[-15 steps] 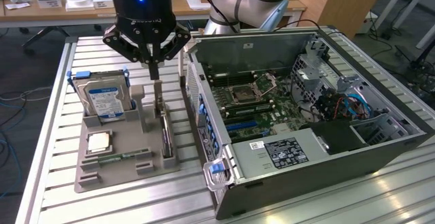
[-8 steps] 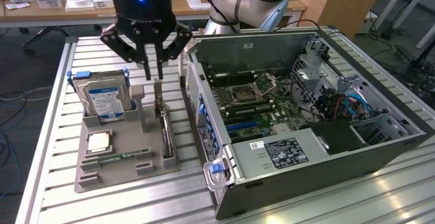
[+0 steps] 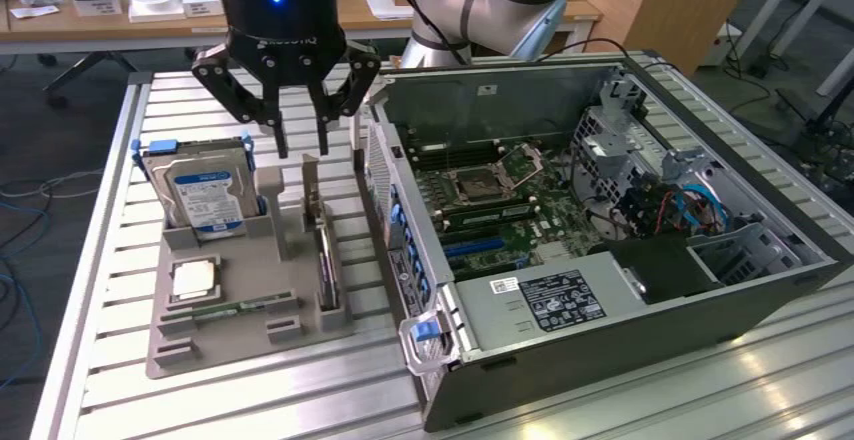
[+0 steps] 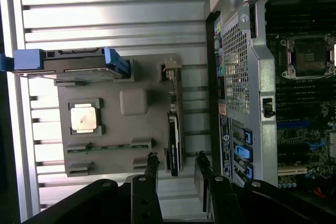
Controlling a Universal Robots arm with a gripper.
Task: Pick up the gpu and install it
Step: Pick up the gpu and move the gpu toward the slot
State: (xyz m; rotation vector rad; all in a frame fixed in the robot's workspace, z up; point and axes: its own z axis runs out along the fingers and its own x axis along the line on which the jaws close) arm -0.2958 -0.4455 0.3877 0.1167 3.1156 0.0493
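Note:
The gpu [image 3: 322, 252] stands on edge in a slot of the grey holder tray [image 3: 220, 345], its silver bracket end pointing up at the far end and its black cooler along the card. My gripper [image 3: 303, 148] hangs open above the middle of the card, fingers apart and holding nothing, with a clear gap down to the card. In the wrist view the gpu [image 4: 174, 129] lies between and beyond my two black fingertips [image 4: 152, 157], and the gripper [image 4: 177, 157] straddles its line.
The tray also holds a hard drive [image 3: 200, 192] with blue rails, a processor chip [image 3: 194, 278] and a memory stick [image 3: 247, 307]. An open computer case [image 3: 627, 290] with its motherboard [image 3: 514, 200] lies to the exterior view's right, close beside the tray on the slatted aluminium table [image 3: 94, 260].

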